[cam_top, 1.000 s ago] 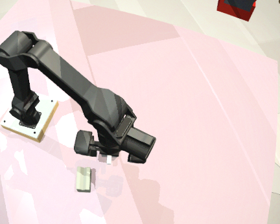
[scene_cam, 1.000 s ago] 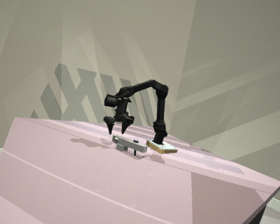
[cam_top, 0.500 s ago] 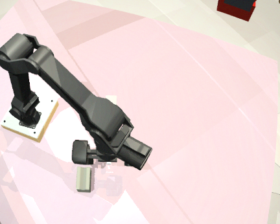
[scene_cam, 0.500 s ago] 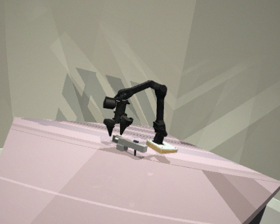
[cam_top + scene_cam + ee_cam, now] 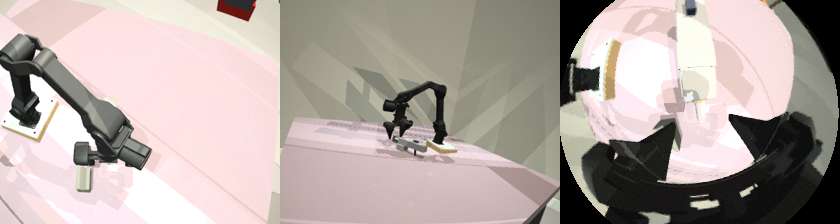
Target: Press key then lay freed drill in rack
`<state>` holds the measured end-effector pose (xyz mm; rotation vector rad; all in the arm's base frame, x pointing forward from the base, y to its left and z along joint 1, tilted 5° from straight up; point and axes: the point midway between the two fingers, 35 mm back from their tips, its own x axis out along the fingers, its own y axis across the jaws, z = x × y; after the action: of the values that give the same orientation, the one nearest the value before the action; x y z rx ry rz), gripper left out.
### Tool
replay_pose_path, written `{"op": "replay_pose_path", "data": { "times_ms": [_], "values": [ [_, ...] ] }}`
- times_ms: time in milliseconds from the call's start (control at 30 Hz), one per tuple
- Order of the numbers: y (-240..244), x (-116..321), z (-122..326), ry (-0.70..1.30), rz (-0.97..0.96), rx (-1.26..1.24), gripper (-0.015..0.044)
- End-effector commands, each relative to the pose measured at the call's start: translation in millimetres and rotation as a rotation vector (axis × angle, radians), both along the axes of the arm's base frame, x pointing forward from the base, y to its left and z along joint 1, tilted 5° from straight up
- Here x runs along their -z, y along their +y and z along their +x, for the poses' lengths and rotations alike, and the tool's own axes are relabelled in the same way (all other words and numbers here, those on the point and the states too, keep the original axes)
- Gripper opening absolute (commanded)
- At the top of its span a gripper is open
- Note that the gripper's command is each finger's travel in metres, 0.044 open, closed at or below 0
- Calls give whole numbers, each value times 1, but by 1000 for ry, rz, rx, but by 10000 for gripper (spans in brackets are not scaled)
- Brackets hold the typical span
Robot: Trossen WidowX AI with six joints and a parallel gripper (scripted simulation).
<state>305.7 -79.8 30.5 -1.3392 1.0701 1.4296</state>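
My gripper (image 5: 395,138) (image 5: 702,120) is open and empty, pointing down above the drill end of the fixture. The pale fixture (image 5: 420,147) (image 5: 695,45) is a long bar with a wider end block (image 5: 699,82). The dark blue key (image 5: 416,141) (image 5: 690,6) stands up from the bar, beyond that block in the wrist view. The thin pale drill (image 5: 699,110) sticks out of the block, between the fingertips in the wrist view. The arm hides most of the fixture in the top view. The grooved greenish rack (image 5: 83,179) (image 5: 677,140) is empty, partly behind the left finger in the wrist view.
The arm's white base plate (image 5: 45,113) (image 5: 446,149) (image 5: 610,70) stands on the pink table (image 5: 194,97) (image 5: 361,181), to one side of the fixture. A red box (image 5: 233,13) with a dark top is far off at the upper right of the top view.
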Motion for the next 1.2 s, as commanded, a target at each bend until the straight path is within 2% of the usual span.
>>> {"op": "replay_pose_path", "data": {
  "times_ms": [0, 667, 1167],
  "values": [
    [3, 8, -2, 7, -1, 3, 440],
    [11, 34, -6, 8, 0, 3, 440],
    [10, 31, -5, 4, 0, -1, 46]
  ]
}}
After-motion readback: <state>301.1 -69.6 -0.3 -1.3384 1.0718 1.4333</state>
